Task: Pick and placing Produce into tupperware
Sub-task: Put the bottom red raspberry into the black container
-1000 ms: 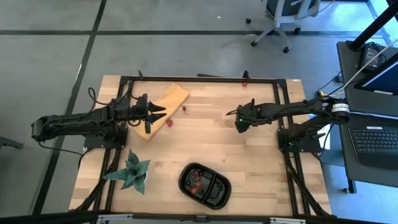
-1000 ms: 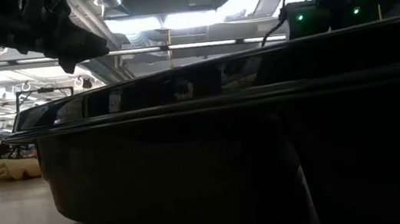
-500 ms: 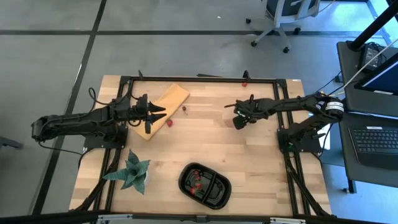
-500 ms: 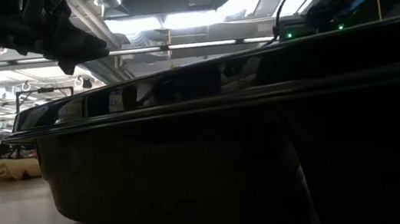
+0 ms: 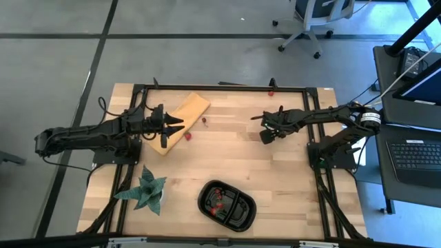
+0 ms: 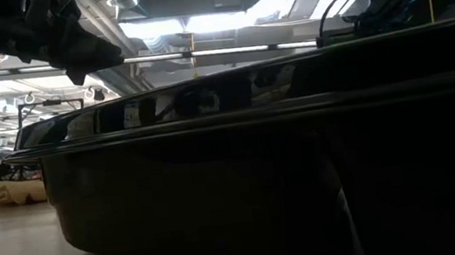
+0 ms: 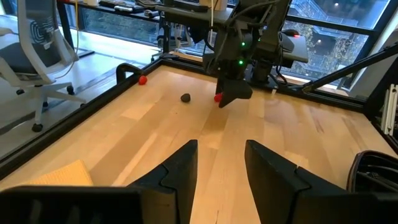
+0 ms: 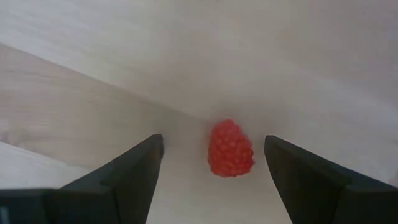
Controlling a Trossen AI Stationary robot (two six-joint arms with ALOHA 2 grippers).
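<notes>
The right gripper (image 8: 211, 168) hung over the desk (image 5: 227, 155), fingers open around a raspberry (image 8: 231, 149); the left gripper (image 7: 221, 165) waited open over the board (image 5: 180, 118)

We saw a grey floor (image 5: 207, 62) crossed by dark lines, a white office chair (image 5: 313, 17) at the far side, a laptop (image 5: 420, 155) at right, and bright ceiling lights (image 6: 222, 18).
</notes>
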